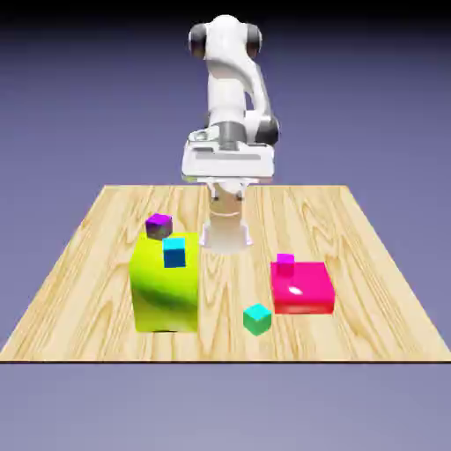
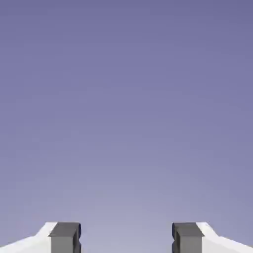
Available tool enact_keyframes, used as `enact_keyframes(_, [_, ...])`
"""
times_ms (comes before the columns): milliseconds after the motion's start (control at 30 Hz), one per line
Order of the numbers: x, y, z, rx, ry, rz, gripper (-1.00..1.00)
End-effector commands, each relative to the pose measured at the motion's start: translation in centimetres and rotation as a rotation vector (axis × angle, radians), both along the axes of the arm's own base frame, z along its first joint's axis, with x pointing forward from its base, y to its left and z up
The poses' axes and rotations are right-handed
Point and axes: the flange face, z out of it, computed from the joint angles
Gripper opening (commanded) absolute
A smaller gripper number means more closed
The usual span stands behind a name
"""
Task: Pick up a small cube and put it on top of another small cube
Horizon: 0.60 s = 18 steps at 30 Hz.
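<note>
Exterior view: gripper (image 1: 227,188) hangs high at the table's (image 1: 97,291) far side, nothing in it; task not begun. Teal cube (image 1: 257,319) sits alone near the front edge, between yellow block (image 1: 163,295) and red slab (image 1: 303,288). Blue cube (image 1: 174,253) and purple cube (image 1: 158,226) lie on the block, magenta cube (image 1: 284,262) on the slab. Approach looks clear.

Hand view: fingertips (image 2: 64,237) parted, empty; only backdrop.

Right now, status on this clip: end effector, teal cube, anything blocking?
End effector open, empty, up near base. Teal cube loose on table, front center. Nothing on or against it.
</note>
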Motion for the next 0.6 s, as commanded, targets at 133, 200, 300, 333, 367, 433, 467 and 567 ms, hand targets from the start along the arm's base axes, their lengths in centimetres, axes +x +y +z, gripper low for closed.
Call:
enact_keyframes(133, [5.2,1.2,-1.8,0.124,0.187,-0.150,0.00])
enact_keyframes(200, [7.2,1.9,-2.8,0.182,0.265,-0.208,0.00])
enact_keyframes(300, [8.9,2.1,-6.7,0.265,0.405,-0.307,0.00])
enact_keyframes(333, [9.2,2.0,-8.3,0.290,0.457,-0.343,0.00])
enact_keyframes(367, [9.4,2.0,-9.9,0.316,0.508,-0.379,0.00])
enact_keyframes(433, [9.7,2.0,-13.1,0.366,0.610,-0.453,0.00])
enact_keyframes(467, [9.8,2.0,-14.7,0.390,0.662,-0.491,0.00])
enact_keyframes(567, [9.6,2.2,-19.4,0.461,0.818,-0.604,0.00])
